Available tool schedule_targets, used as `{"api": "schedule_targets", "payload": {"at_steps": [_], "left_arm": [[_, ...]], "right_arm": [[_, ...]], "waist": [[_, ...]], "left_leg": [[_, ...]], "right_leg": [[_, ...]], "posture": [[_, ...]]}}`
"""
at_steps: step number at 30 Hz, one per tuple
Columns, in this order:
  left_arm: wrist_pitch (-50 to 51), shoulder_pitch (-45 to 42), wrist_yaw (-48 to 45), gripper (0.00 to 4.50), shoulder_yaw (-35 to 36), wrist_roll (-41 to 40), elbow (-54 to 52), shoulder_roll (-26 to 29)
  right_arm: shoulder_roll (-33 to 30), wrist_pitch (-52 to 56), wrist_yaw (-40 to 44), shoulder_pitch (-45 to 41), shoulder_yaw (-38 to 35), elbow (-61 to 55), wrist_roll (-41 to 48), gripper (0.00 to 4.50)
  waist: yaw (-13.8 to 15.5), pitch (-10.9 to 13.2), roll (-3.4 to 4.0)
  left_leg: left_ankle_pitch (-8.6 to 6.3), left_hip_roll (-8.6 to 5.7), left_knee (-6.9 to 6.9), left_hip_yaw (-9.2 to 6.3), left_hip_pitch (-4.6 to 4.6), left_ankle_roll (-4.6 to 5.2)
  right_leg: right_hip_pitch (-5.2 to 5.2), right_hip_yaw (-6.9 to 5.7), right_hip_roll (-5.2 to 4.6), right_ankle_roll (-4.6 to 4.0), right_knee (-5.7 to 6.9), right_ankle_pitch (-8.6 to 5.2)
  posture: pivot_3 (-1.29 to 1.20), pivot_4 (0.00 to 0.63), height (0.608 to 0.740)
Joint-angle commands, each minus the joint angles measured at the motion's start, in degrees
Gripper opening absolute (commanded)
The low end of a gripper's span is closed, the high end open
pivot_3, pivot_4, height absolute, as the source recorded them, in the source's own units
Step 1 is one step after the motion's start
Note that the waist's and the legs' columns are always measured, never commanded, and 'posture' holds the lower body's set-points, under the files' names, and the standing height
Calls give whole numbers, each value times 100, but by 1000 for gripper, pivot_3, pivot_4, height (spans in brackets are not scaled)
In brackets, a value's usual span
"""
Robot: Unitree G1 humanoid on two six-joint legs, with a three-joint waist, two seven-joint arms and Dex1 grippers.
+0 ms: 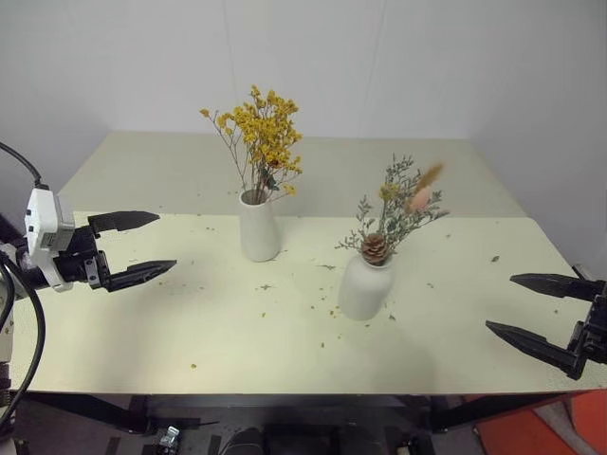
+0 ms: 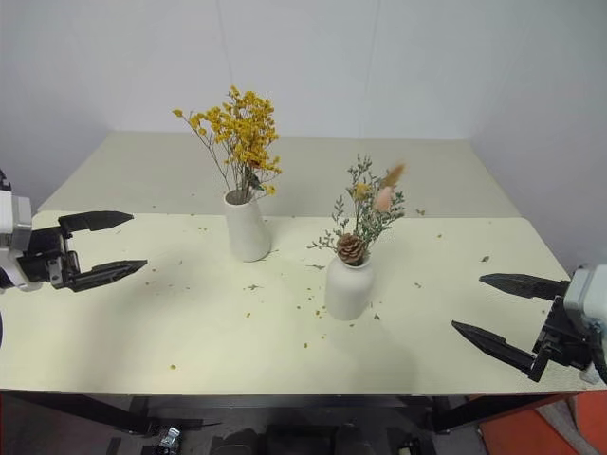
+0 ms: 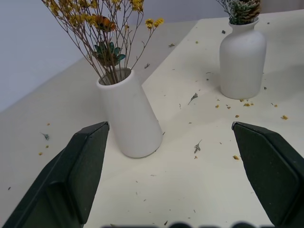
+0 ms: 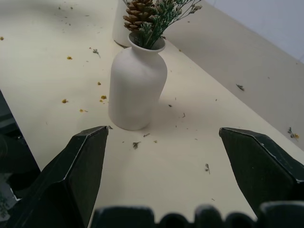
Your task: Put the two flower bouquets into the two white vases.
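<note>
The yellow-orange bouquet (image 1: 260, 135) stands in the tall tapered vase (image 1: 258, 227) near the middle of the worktop (image 1: 455, 313). The grey-green bouquet (image 1: 396, 209) with its pine cone (image 1: 375, 248) sits in the squat rounded vase (image 1: 365, 286), nearer the front edge and towards the right. The left hand (image 1: 135, 248) hovers over the left edge, fingers spread and empty. The right hand (image 1: 536, 313) hangs at the front right corner, likewise spread and empty. Dried flecks (image 1: 322, 308) litter the surface. No labels or writing are visible.
</note>
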Motion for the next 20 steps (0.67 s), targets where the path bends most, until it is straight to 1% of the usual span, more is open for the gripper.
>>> {"api": "schedule_targets", "payload": {"at_steps": [1,5,8,14,20], "left_arm": [[52,81,258,4500,234,-138,-319,-4],[73,102,321,4500,200,-233,-420,-3],[64,49,202,4500,208,-363,-430,19],[-47,-125,183,4500,2,-242,-272,25],[6,-72,281,4500,92,-290,-337,12]], "right_arm": [[-143,-109,172,-147,-112,77,-71,4457],[-102,-100,201,-214,-141,10,-141,4457],[-37,-17,173,-193,-241,-139,-84,4457],[-1,10,180,-172,-268,-224,-99,4457],[53,50,114,-128,-307,-298,-107,4457]], "waist": [[18,0,0],[32,0,0],[33,0,0],[39,0,0],[36,0,0]], "left_leg": [[0,-1,0,0,0,0],[0,-1,0,1,0,0],[0,-1,0,1,0,0],[0,-2,0,1,1,0],[0,-2,0,2,0,0]], "right_leg": [[0,0,0,0,0,0],[0,0,0,0,0,0],[0,0,0,0,1,0],[2,0,0,1,0,0],[0,0,1,1,1,0]], "posture": [[0,150,740],[0,150,740],[0,150,740],[0,150,740],[0,150,740]]}}
